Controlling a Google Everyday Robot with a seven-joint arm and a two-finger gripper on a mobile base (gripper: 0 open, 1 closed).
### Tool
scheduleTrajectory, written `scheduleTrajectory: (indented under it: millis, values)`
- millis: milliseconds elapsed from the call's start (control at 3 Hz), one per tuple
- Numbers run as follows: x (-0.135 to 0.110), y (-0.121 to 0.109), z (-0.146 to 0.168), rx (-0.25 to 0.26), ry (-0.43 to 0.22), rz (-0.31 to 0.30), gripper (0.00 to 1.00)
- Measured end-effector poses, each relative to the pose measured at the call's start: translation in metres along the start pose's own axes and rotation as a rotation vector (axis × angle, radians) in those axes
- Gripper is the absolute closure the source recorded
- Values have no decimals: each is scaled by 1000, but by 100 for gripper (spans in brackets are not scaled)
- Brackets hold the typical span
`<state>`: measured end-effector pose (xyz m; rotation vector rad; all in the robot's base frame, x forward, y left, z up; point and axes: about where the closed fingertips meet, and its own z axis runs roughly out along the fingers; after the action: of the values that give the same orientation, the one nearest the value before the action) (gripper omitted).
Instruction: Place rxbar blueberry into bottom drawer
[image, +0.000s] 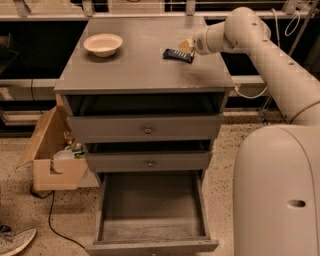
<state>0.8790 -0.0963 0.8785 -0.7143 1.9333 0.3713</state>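
The rxbar blueberry (178, 55), a flat dark wrapped bar, lies on the right part of the grey cabinet top (140, 60). My gripper (187, 46) reaches in from the right and sits at the bar's right end, just above the surface. The bottom drawer (152, 235) is pulled out far below, its bare grey floor showing.
A cream bowl (103, 44) stands at the top's back left. Two knobbed drawers (148, 130) above the bottom one are pushed in. A cardboard box (52, 155) with items sits on the floor to the left. My white arm and base (280, 190) fill the right side.
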Motion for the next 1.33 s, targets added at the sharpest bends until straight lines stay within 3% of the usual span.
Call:
scheduleTrajectory:
  millis: [333, 667, 1333]
  values:
    - [9, -11, -1, 2, -15, 55, 12]
    - [16, -14, 6, -28, -1, 66, 0]
    - [37, 1, 30, -133, 111, 43, 0]
